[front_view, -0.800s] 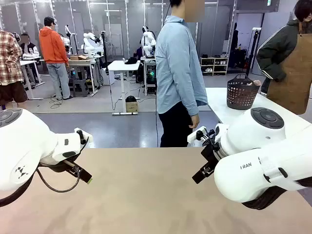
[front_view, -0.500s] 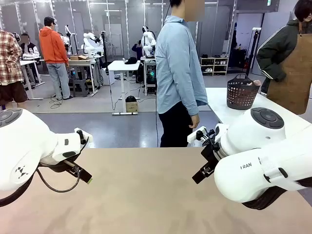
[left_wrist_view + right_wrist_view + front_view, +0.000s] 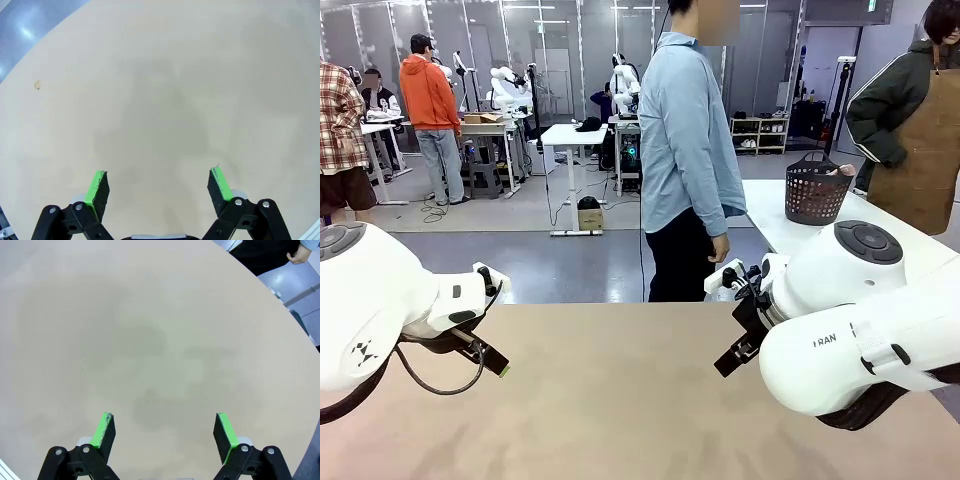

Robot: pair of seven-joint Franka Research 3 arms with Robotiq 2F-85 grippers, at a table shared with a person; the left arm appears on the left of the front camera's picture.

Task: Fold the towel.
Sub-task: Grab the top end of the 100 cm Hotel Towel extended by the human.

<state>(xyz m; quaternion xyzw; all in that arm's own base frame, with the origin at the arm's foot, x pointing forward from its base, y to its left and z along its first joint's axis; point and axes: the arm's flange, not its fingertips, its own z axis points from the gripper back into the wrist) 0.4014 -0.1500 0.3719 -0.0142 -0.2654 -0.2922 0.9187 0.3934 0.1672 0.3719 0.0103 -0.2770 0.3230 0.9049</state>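
Observation:
The towel is out of view. My left gripper [image 3: 498, 362] hangs low over the tan table [image 3: 610, 400] at the left. In the left wrist view it [image 3: 159, 182] is open, with bare tabletop between its green pads [image 3: 96, 186]. My right gripper [image 3: 728, 358] hovers over the table's right half. The right wrist view shows it [image 3: 167, 432] open too, holding nothing, above plain tan surface.
A person in a light blue shirt [image 3: 685, 140] stands at the table's far edge, one hand [image 3: 299, 256] hanging by the rim. A dark basket [image 3: 816, 188] sits on a white table [image 3: 770, 215] at the back right, beside a person in a brown apron [image 3: 925, 130].

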